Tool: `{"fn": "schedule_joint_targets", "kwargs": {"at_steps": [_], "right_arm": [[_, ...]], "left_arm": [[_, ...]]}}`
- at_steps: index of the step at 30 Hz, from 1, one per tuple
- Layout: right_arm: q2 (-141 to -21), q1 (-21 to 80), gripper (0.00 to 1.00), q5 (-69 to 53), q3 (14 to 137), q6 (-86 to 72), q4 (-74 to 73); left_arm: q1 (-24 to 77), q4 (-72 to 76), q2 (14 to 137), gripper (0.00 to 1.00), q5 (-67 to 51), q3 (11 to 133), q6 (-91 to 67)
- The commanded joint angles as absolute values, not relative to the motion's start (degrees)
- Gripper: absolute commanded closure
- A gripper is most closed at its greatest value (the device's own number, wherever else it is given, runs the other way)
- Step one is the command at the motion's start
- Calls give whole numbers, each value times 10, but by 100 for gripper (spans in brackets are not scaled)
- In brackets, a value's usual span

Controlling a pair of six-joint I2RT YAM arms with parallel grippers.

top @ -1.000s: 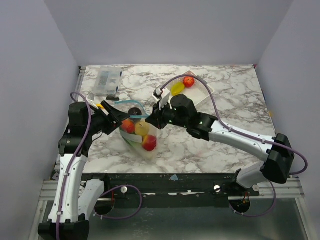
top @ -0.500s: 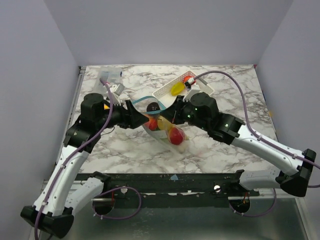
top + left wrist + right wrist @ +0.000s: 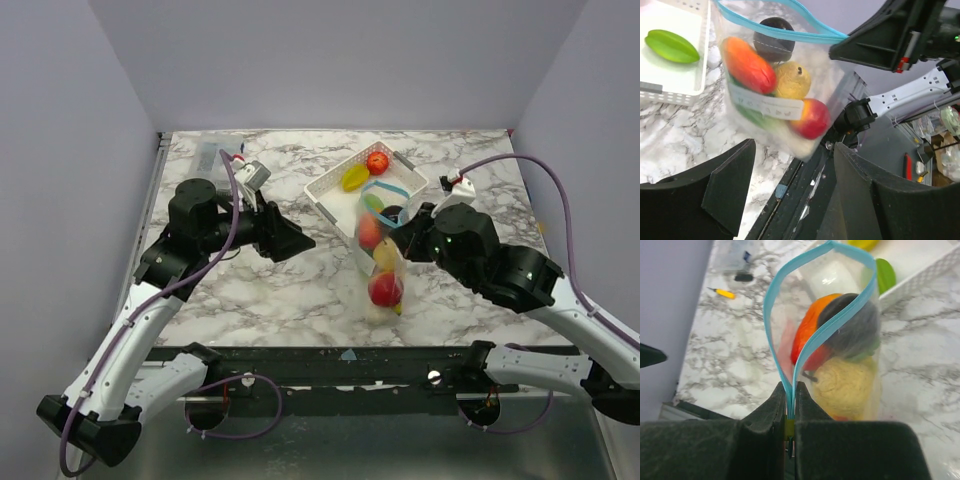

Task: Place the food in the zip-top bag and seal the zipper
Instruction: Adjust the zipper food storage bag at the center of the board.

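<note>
**Bag hangs by one zipper end from the right gripper; left gripper wide and apart**

- Right gripper (image 3: 407, 226): right of centre in the overhead view. Jaws are clamped tight on one end of the zipper (image 3: 799, 353). In the wrist view both blue-green strips run down into the slit between the fingers (image 3: 765, 412).
- Zipper not sealed. The two strips bow apart into a teardrop loop above the pinch, so the mouth is open.
- Zip-top bag (image 3: 381, 262): centre-right of the overhead frame, hanging down-frame from the gripper, with its mouth end just beside the white basket (image 3: 325, 195). I cannot tell whether its lower end touches the marble table (image 3: 290, 295).
- Food in the bag, left wrist view:
  - a dark round piece (image 3: 772, 44) at the top
  - a long orange-red piece (image 3: 747, 65) to its left
  - a knobbly yellow piece (image 3: 791, 80) below it
  - a red-and-yellow piece (image 3: 810, 118) lowest
  - something green pressed against the lower wall, under a white label strip
- Food outside the bag, in the basket:
  - a red piece (image 3: 377, 162)
  - a yellow piece (image 3: 353, 178)
  - a green ridged piece (image 3: 671, 46)
- Left gripper (image 3: 298, 241): left of centre in the overhead view, pointing toward the bag but well apart from it. Jaws are spread wide with nothing between them. Its wrist view shows both dark fingers (image 3: 730, 187) at the bottom of the frame, with the bag beyond them.
- Upper left of the overhead frame: a small clear box (image 3: 215, 156) on the table.
- Upper left of the right wrist view: a thin yellow-ended item (image 3: 720, 292) and a small black one (image 3: 743, 277) on the marble, too small to identify.
</note>
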State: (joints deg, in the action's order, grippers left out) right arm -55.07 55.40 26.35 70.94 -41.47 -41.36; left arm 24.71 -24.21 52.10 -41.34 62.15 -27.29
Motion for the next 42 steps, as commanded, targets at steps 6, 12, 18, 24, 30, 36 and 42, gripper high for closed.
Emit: {"fn": "schedule_joint_targets", "kwargs": {"at_steps": [6,12,18,24,30,36,42], "right_arm": [[-609,553,100,270,606,-587,-331],[-680,553,100,324,582,-685,-200],[-732,553,100,332,602,-761,-183],[-727,552,100,344,600,-800,-173],[-729,552,100,338,607,-820,-173],[-720,552,99,328,606,-834,-165],[-711,550,71,319,614,-750,-150]], "left_arm": [[355,-169,528,35,-322,552,-229],[479,30,449,29,-104,404,-211],[551,199,415,19,13,287,-142],[581,299,499,19,114,264,-109],[590,363,568,26,131,274,-66],[590,387,623,46,168,287,-49],[589,363,645,100,242,312,-44]]}}
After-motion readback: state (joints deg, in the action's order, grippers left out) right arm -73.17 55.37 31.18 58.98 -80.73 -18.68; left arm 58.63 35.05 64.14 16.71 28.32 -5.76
